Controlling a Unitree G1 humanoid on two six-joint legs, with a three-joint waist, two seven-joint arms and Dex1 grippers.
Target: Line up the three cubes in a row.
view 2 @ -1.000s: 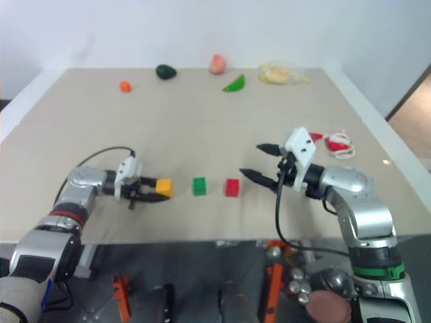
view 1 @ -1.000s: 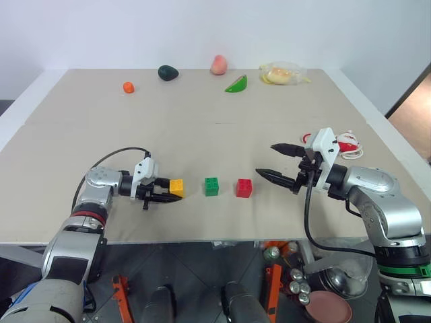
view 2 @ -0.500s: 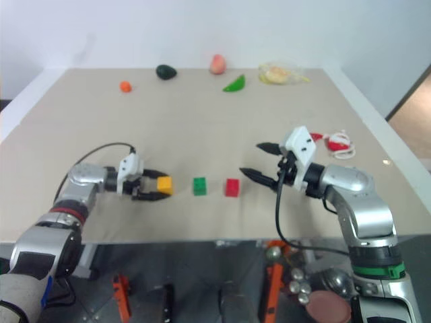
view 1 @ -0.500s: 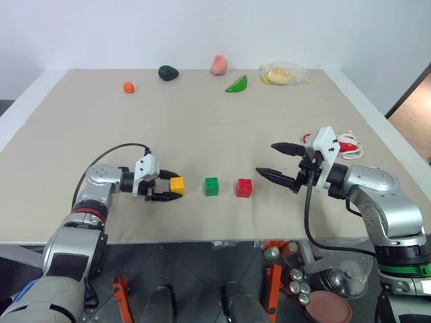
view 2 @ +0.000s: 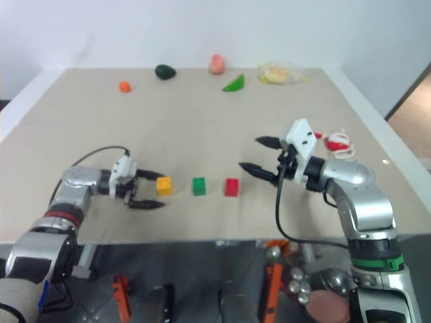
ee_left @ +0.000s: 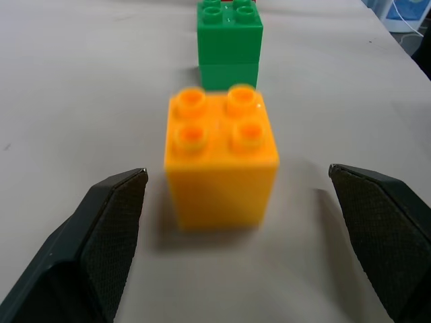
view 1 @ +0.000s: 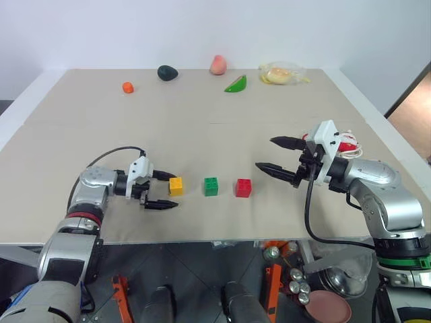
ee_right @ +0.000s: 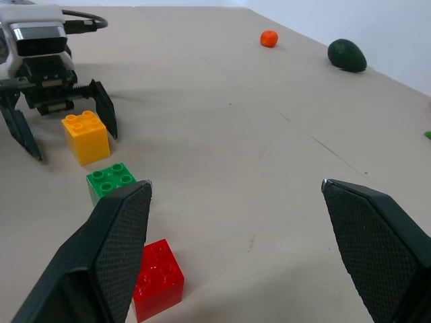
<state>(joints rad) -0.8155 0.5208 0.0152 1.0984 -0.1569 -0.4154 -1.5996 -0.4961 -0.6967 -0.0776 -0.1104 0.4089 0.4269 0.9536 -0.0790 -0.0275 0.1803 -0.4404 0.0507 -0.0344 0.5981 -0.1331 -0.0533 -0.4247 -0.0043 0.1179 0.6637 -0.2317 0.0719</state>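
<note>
Yellow cube between open left jaws, untouched, green cube beside

Yellow cube; green cube; red cube.

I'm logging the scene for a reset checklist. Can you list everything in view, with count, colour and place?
cubes: 3, yellow, green, red, in a row near the table's front edge
small round fruit: 1, orange, far left
avocado: 1, dark green, far edge
peach: 1, pink, far edge
curved fruit: 1, green, far edge
clear bag: 1, yellowish contents, far right
toy with cord: 1, red and white, right edge
table: 1, beige
left gripper: open, fingers either side of yellow cube
right gripper: open, right of red cube
</note>
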